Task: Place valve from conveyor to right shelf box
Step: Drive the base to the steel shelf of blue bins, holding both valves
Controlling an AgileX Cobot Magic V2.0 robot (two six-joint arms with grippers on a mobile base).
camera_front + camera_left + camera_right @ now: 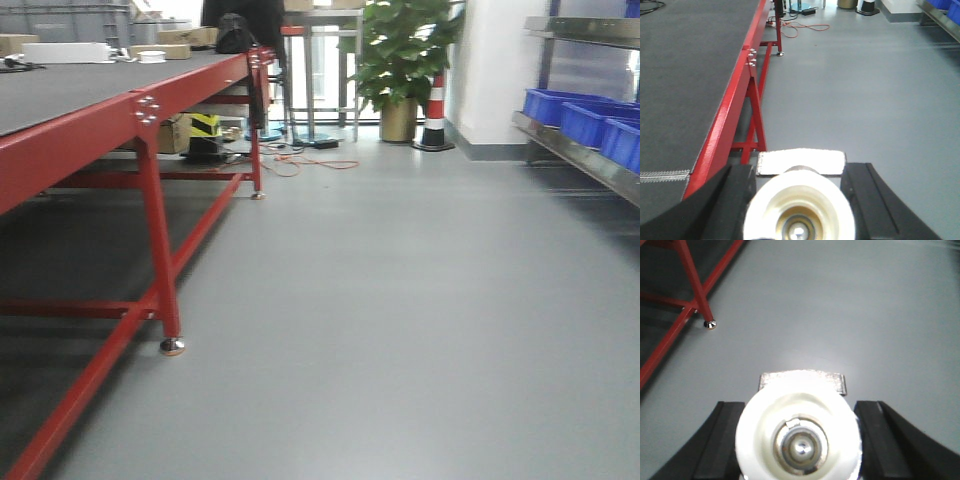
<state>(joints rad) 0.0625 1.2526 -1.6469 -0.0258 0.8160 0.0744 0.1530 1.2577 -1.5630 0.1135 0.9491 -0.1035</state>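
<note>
Logged the wide dark grey woven conveyor belt on red bolted metal legs [80,90] at 9 to 10 o'clock in the front view. Spotted no valve on the stretch of belt in frame.

Found the left gripper [802,197] clamped on a pale round-bodied valve with a silvery metal core [799,212], viewed end-on, with black fingers [732,195] pressed to its sides at 9 and 3 o'clock. Found the right gripper [801,435] closed the same way on a second pale-bodied valve [799,440]. Noted a flat silvery piece behind each body at 12 o'clock — possibly the lever, could not confirm. Recorded both valves held over plain grey floor [400,320], off the belt, the conveyor edge lying at 9 to 11 o'clock in the left wrist view.

Located the grey metal shelf [575,150] with its blue plastic boxes [552,105] at 2 to 3 o'clock in the front view, well apart from both grippers. Saw only a sliver of it at 1 o'clock in the left wrist view and none in the right.

Judged pick-up done and carry in progress — roughly the middle of the task. Left to do, by this reading: close on the shelf, bring a valve over a blue box, lower, release.
</note>
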